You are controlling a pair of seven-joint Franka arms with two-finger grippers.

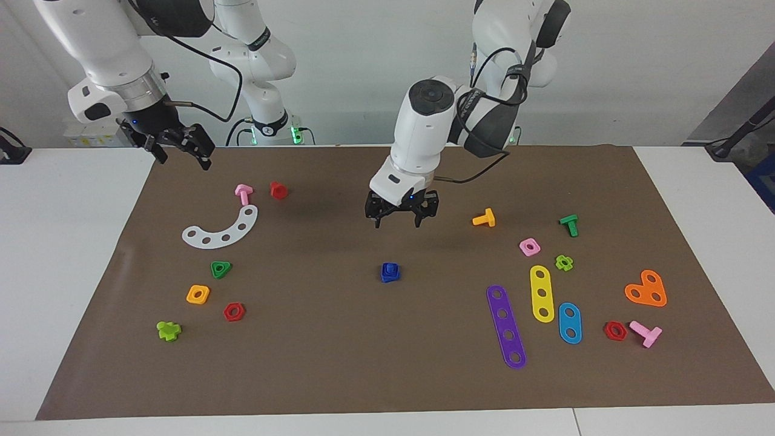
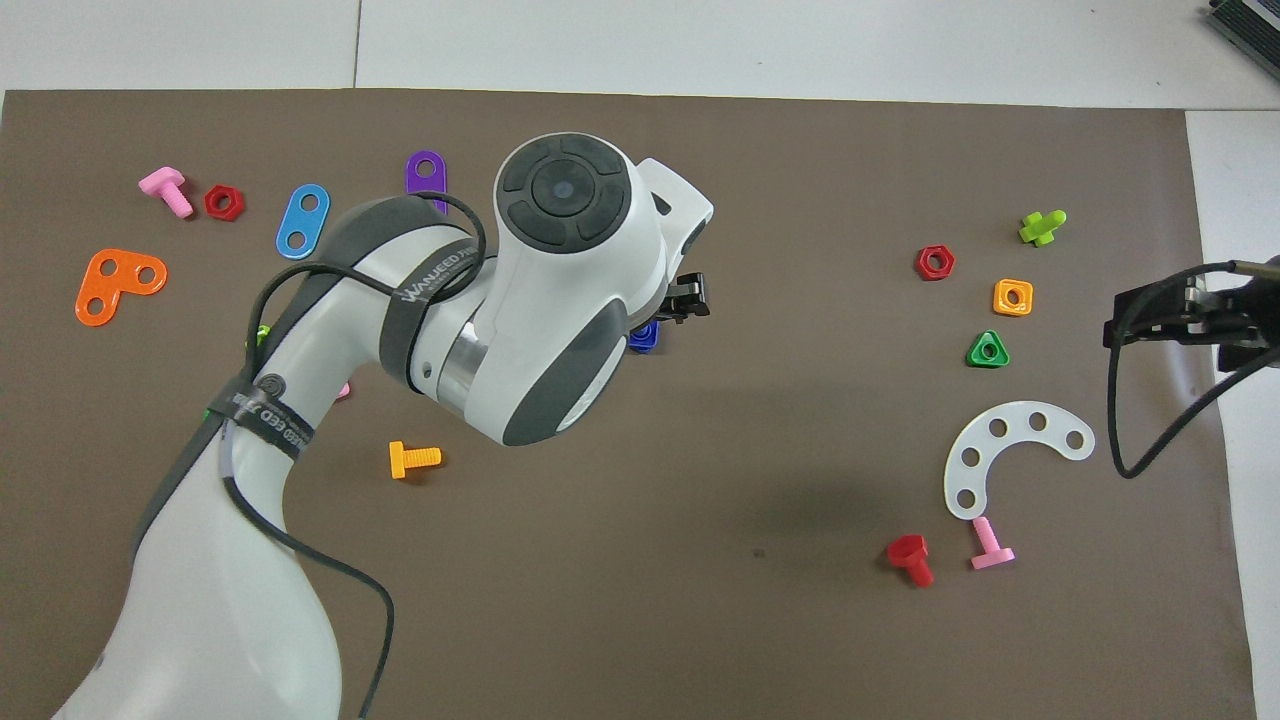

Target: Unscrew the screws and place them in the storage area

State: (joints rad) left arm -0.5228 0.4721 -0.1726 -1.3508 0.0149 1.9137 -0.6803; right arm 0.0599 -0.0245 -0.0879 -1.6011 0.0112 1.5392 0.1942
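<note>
The screws are a dark-blue bolt and square nut joined as one small stack, lying on the brown mat near its middle. In the overhead view only an edge of the blue stack shows under the left arm. My left gripper hangs open and empty in the air roughly over the blue stack, not touching it; its tip shows in the overhead view. My right gripper is open and empty, raised over the mat's edge at the right arm's end, and waits there.
A white curved plate, pink bolt, red bolt, green triangular nut and orange nut lie toward the right arm's end. Purple, yellow and blue strips, an orange bolt and pink nut lie toward the left arm's end.
</note>
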